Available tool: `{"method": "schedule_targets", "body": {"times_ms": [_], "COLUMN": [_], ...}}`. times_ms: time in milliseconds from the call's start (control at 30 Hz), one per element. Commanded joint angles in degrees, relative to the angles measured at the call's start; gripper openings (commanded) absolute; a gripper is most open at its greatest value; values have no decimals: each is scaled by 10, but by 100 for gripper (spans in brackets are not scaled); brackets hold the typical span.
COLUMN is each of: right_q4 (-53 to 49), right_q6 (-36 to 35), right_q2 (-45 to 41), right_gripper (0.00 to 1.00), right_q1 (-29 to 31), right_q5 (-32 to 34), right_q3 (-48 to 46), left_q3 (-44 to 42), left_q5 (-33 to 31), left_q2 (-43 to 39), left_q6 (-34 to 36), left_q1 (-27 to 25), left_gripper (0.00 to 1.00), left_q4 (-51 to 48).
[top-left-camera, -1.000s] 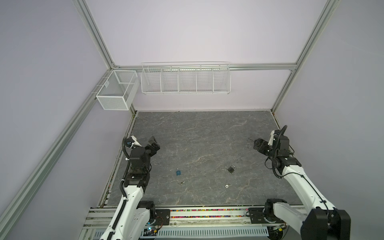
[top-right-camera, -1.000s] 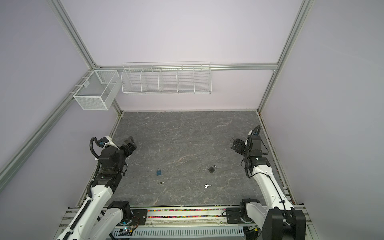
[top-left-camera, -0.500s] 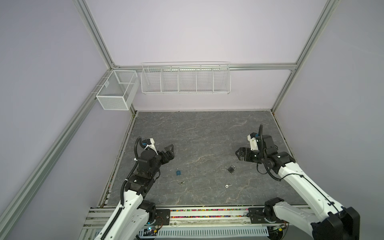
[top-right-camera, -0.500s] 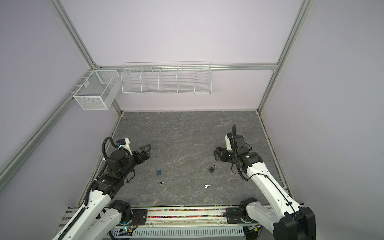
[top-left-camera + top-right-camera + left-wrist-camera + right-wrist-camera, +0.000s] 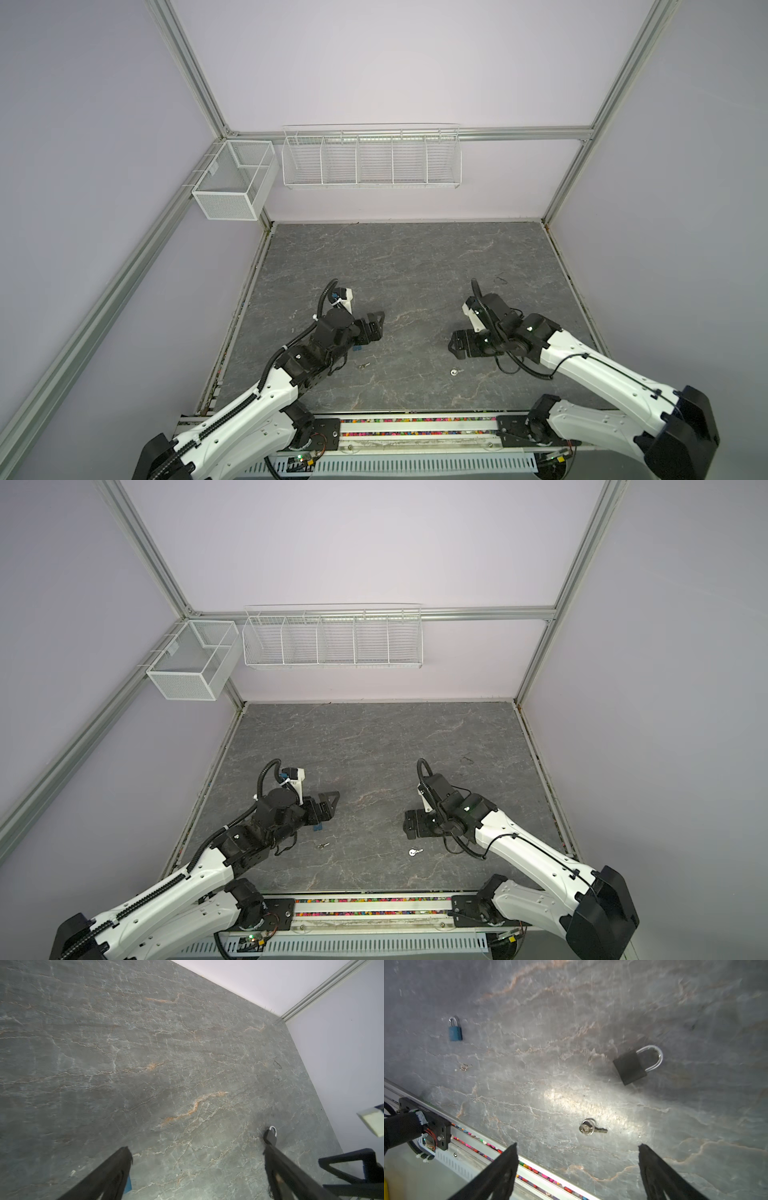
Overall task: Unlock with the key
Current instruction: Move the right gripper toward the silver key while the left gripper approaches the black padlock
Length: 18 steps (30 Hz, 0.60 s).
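Motion since second ago, top view: left gripper (image 5: 376, 328) and right gripper (image 5: 455, 344) swung inward from sides, so approach stage, nothing grasped. Both jaws spread wide. Key (image 5: 455, 371) near right gripper; blue padlock (image 5: 356, 348) under left gripper.

Left wrist: black padlock (image 5: 271, 1135) seen past one fingertip, not between jaws.

Right wrist: key (image 5: 589, 1127) just ahead of gap between spread jaws; black padlock (image 5: 632, 1066) beyond it.

White arms (image 5: 249, 401), black joints (image 5: 332, 332), cables (image 5: 296, 338)
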Motion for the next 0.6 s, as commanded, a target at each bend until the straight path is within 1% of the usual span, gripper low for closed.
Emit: {"method": "schedule_targets", "body": {"times_ms": [0, 100, 200, 300, 433, 533, 567], "right_q4": [0, 26, 55, 79, 94, 101, 103], "right_q6": [57, 64, 74, 95, 101, 95, 95], "right_q2": [9, 19, 28, 34, 70, 94, 99], "right_gripper": [93, 95, 98, 100, 90, 79, 76], "right_q1": [22, 34, 43, 68, 84, 96, 97], "right_q5": [13, 5, -19, -20, -16, -9, -7], "right_q3": [-25, -52, -69, -87, -85, -77, -76], "left_q3": [8, 3, 0, -5, -16, -7, -3], "left_q5": [-46, -69, -67, -65, -51, -55, -55], "left_q2": [6, 15, 31, 48, 60, 63, 62], "left_q6": [-26, -40, -54, -63, -43, -36, -33], "left_q1": [-30, -57, -68, -77, -81, -80, -81], "left_gripper": [99, 99, 99, 99, 99, 99, 99], "left_q4": [-4, 8, 31, 48, 76, 59, 52]}}
